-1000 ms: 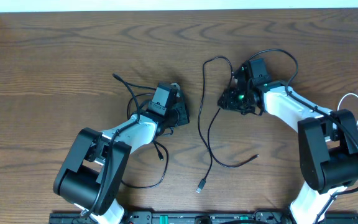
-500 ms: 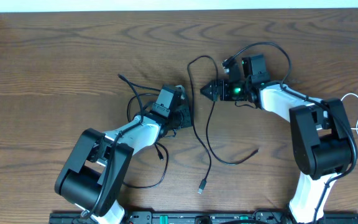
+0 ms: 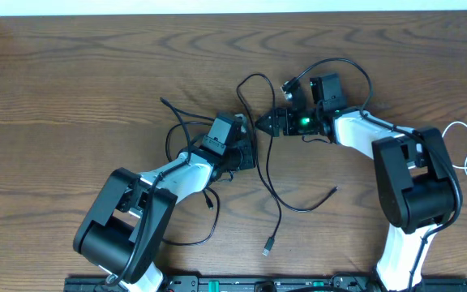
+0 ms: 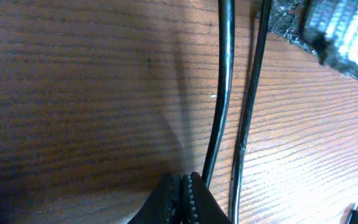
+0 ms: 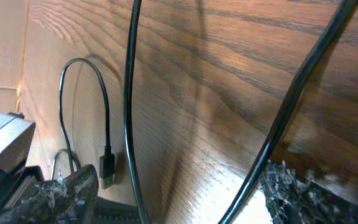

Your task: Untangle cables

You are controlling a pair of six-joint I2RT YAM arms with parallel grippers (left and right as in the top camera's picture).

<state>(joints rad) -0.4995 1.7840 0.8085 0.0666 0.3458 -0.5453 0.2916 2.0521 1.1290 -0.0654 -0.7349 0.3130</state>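
Observation:
The long black cable (image 3: 267, 174) loops at the table's middle and runs down to a plug end (image 3: 267, 248). The white cable (image 3: 459, 125) lies coiled at the far right edge. My right gripper (image 3: 264, 122) is open, low over the wood; two black strands (image 5: 129, 93) (image 5: 297, 87) pass between its fingers (image 5: 61, 193). A small plug (image 5: 107, 167) lies beyond them. My left gripper (image 3: 248, 154) faces it, shut. In the left wrist view its tips (image 4: 182, 199) meet, and two black strands (image 4: 219, 112) run just right of them, not between.
Thin black wires (image 3: 169, 142) curl round the left arm, one ending in a small plug (image 3: 209, 203). A loose black cable end (image 3: 334, 190) lies right of centre. Both arm bases stand at the table's front edge.
My right gripper has swung left and opened. The black cable's upper loop has shifted left with it. My left gripper has edged right, still shut.

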